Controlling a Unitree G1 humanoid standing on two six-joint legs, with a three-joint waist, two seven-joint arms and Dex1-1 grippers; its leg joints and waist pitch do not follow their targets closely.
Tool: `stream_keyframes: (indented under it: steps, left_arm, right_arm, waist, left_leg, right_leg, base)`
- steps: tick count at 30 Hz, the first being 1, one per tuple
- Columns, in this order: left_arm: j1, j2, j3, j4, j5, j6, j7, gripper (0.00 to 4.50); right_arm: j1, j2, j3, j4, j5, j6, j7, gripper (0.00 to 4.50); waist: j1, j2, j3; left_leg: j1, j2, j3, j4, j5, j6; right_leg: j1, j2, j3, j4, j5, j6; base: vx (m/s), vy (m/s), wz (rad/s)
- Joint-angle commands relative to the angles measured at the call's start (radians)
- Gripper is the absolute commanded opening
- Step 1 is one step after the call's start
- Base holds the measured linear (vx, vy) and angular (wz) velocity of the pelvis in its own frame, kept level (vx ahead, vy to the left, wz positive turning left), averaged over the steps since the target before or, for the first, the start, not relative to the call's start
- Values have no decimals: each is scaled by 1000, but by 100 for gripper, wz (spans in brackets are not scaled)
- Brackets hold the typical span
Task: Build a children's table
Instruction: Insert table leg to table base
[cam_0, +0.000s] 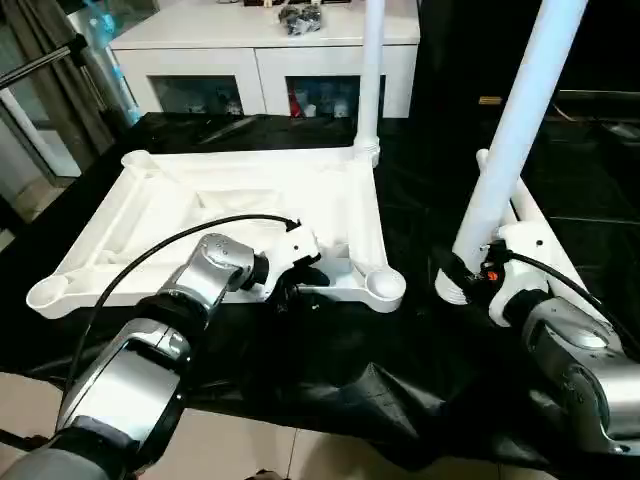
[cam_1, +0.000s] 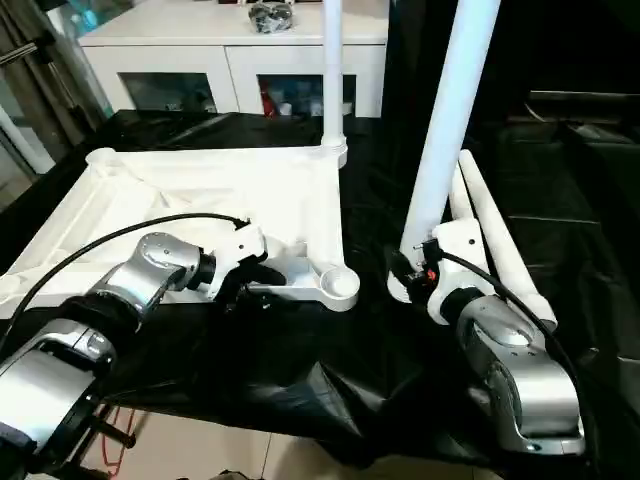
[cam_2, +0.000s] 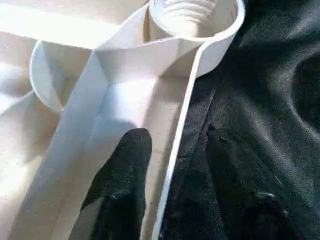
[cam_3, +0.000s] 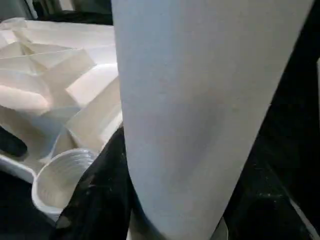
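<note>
The tabletop (cam_0: 230, 215) lies upside down on the black cloth (cam_0: 400, 370), ribs up, and I place everything from it. One leg (cam_0: 371, 70) already stands upright in its far corner on my right side. The near socket (cam_0: 384, 285) on that side is empty, its threaded bore open upward. My right claw (cam_0: 470, 272) is the nearer one to that socket, just beside the tabletop's right edge, and it is clamped on a second leg (cam_0: 520, 120) near its thick end; the leg's long axis runs up and tilts away from the tabletop, so I judge it must shift toward the socket and come upright. Two spare legs (cam_1: 490, 245) lie on the cloth beyond it. My left claw (cam_0: 297, 283) pinches the tabletop's near rim, one finger (cam_2: 125, 170) inside the wall, steadying it.
</note>
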Motion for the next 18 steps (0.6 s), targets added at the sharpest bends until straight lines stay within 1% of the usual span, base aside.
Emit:
stream_keyframes:
  steps: [1, 2, 3, 4, 5, 7, 9, 11, 12, 13, 14, 15, 16, 18]
  left_arm:
    - [-20, 11, 14, 21, 16, -4, -12, 179]
    - [-24, 10, 22, 35, 14, -14, -20, 167]
    - [-24, 10, 22, 35, 14, -14, -20, 160]
    - [-25, 10, 22, 40, 15, -19, -18, 160]
    - [-28, 8, 25, 51, 21, -27, -17, 152]
    - [-32, 3, 29, 64, 25, -34, -14, 132]
    - [-33, 0, 35, 69, 21, -38, -18, 116]
    - [-36, -3, 41, 77, 14, -44, -24, 108]
    - [-37, -5, 43, 79, 11, -46, -27, 87]
    - [-39, -6, 46, 82, 10, -48, -34, 87]
    - [-40, -8, 49, 84, 8, -49, -39, 72]
    - [-42, -11, 54, 88, 6, -47, -43, 72]
    - [-45, -15, 58, 93, 5, -46, -48, 67]
    - [-47, -18, 60, 98, 8, -46, -54, 48]
  right_arm:
    - [-3, 6, 4, -33, 14, 13, 8, 191]
    - [-8, 5, 7, -35, 16, 18, 11, 191]
    - [-8, 5, 7, -35, 16, 18, 11, 191]
    - [-10, 4, 8, -32, 15, 16, 13, 191]
    - [-12, 1, 9, -29, 14, 15, 15, 191]
    - [-14, -2, 8, -26, 16, 13, 16, 191]
    - [-10, -2, 9, -31, 16, 15, 14, 191]
    - [-6, 0, 10, -36, 16, 16, 12, 191]
    - [-5, 1, 10, -38, 16, 17, 13, 191]
    - [-4, 2, 11, -41, 17, 20, 14, 191]
    - [-3, 3, 11, -43, 16, 21, 16, 191]
    - [-4, 2, 12, -43, 15, 21, 17, 191]
    - [-4, -1, 13, -41, 15, 21, 20, 191]
    - [-4, -4, 14, -41, 14, 20, 23, 191]
  waist:
    - [0, -19, -67]
    - [1, -11, -66]
    - [-1, -16, -66]
    - [-1, -15, -66]
    - [-1, -12, -65]
    - [-1, -16, -65]
    - [0, -17, -66]
    - [-1, -17, -66]
    - [-1, -17, -67]
    - [-1, -16, -67]
    - [-1, -13, -67]
    - [-1, -11, -67]
    - [0, -10, -66]
    - [0, -14, -66]
  left_leg:
    - [20, 52, -24, -64, -167, 59]
    - [21, 51, -25, -65, -170, 59]
    - [19, 51, -25, -65, -176, 56]
    - [20, 52, -25, -66, -178, 54]
    - [20, 52, -26, -66, -182, 53]
    - [21, 51, -25, -66, -184, 51]
    - [21, 52, -25, -66, -180, 52]
    - [20, 52, -25, -66, -173, 56]
    - [20, 52, -24, -65, -171, 58]
    - [20, 52, -25, -66, -167, 60]
    - [20, 53, -25, -66, -166, 60]
    - [19, 52, -25, -65, -167, 60]
    - [20, 53, -26, -66, -172, 58]
    - [20, 53, -26, -67, -174, 56]
  right_leg:
    - [47, -84, 40, -77, -137, -258]
    - [46, -83, 40, -77, -143, -258]
    - [47, -83, 40, -78, -147, -257]
    - [47, -84, 40, -78, -148, -257]
    - [47, -84, 40, -79, -151, -257]
    - [46, -83, 40, -80, -156, -254]
    - [46, -85, 41, -79, -151, -256]
    - [46, -84, 41, -78, -138, -259]
    - [47, -85, 41, -78, -133, -260]
    - [46, -84, 41, -77, -126, -261]
    - [46, -84, 41, -76, -121, -262]
    - [47, -85, 41, -77, -120, -263]
    - [47, -86, 41, -78, -123, -263]
    - [48, -86, 41, -78, -121, -265]
  base:
    - [0, 0, 0]
    - [0, 0, 0]
    - [0, 0, 0]
    - [0, 0, 0]
    - [0, 0, 0]
    - [0, 0, 0]
    - [0, 0, 0]
    - [0, 0, 0]
    - [0, 0, 0]
    - [0, 0, 0]
    - [0, 0, 0]
    - [0, 0, 0]
    - [0, 0, 0]
    - [0, 0, 0]
